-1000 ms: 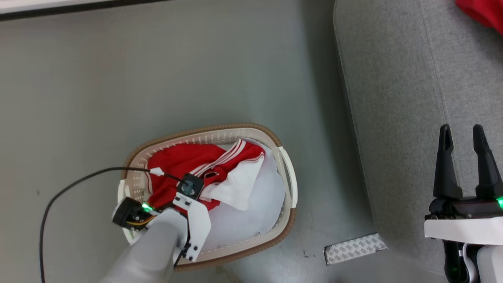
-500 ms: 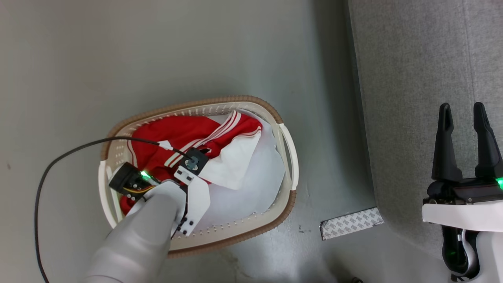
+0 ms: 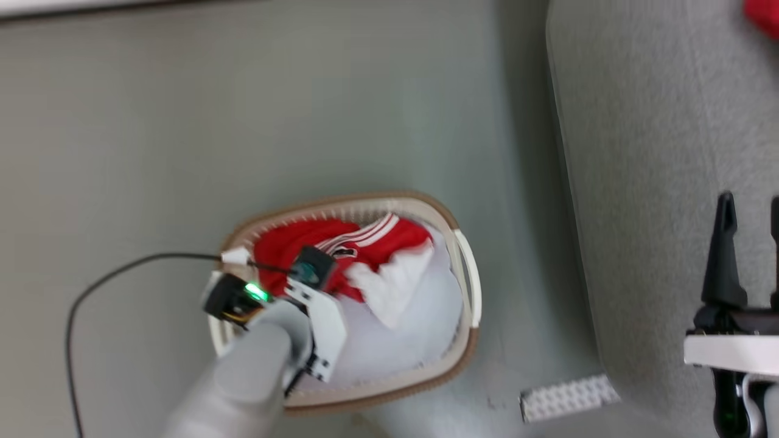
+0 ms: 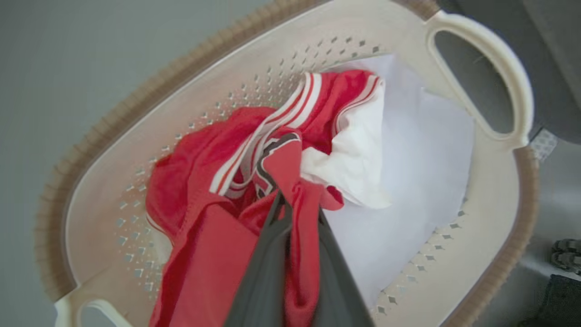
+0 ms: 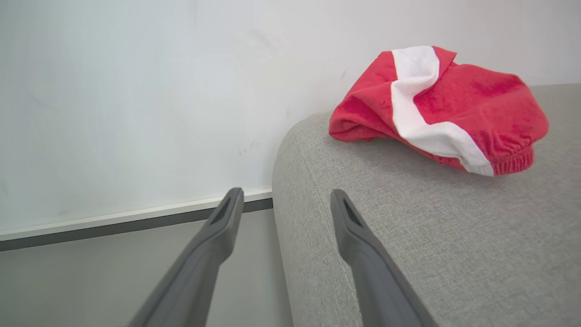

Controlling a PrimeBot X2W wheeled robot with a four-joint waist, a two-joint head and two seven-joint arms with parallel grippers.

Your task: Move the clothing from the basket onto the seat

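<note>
The cream basket (image 3: 465, 286) (image 4: 281, 50) with a brown rim stands on the floor left of the grey seat (image 3: 657, 152) (image 5: 408, 218). Red clothing (image 3: 304, 246) (image 4: 199, 159) with white stripes lies bunched in it. My left gripper (image 4: 297, 204) reaches down into the basket and is shut on a fold of this red fabric, which is pinched between the fingers. My right gripper (image 3: 748, 207) (image 5: 286, 195) hangs open over the seat's edge, holding nothing. Another red garment with a white band (image 5: 435, 104) (image 3: 764, 15) lies on the seat.
A pale white sheet (image 3: 420, 322) (image 4: 422, 150) fills the basket's right half under the red fabric. A black cable (image 3: 109, 277) loops over the floor to my left wrist. A patterned strip (image 3: 569, 398) lies on the floor by the seat. A white wall (image 5: 159, 91) stands behind.
My left gripper has closed on the red clothing inside the basket. The head camera has shifted, so the whole picture moved. The right gripper stays open.
</note>
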